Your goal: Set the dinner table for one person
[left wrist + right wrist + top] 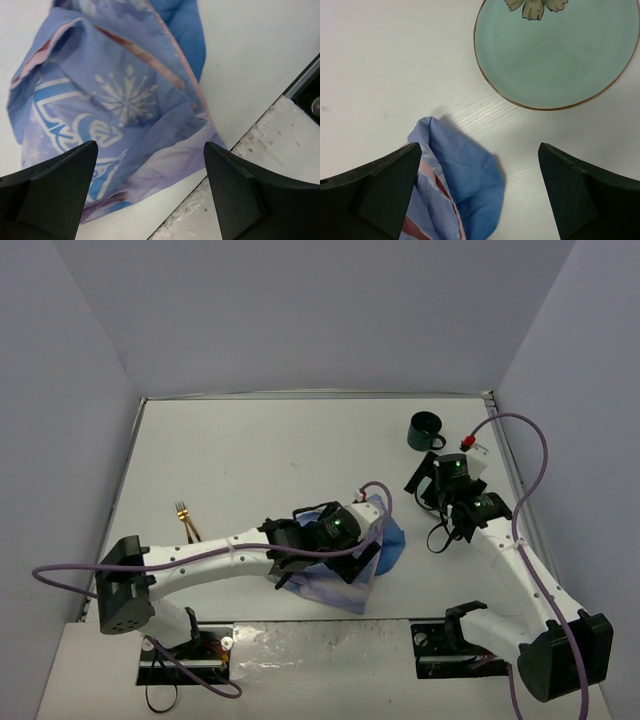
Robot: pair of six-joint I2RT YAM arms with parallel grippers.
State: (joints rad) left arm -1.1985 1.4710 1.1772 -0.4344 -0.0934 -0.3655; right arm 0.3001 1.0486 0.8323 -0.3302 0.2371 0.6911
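Note:
The white dinner table (250, 450) carries a crumpled blue snowflake-printed cloth (372, 548) near its front middle. My left gripper (310, 570) hovers over the cloth's near end, open and empty. In the left wrist view the cloth (115, 100) lies between and beyond the wide-apart fingers (55, 190), close to the table's near edge. My right gripper (428, 502) is open and empty, right of the cloth. The right wrist view shows the cloth's blue corner (465, 185) and a pale green plate (555, 55) with a gold rim and flower print on the table (380, 60).
A dark green mug (425, 430) stands at the back right. A gold fork (186, 520) lies at the left. Grey walls enclose the table on three sides. A rough taped strip (280, 150) runs along the near edge.

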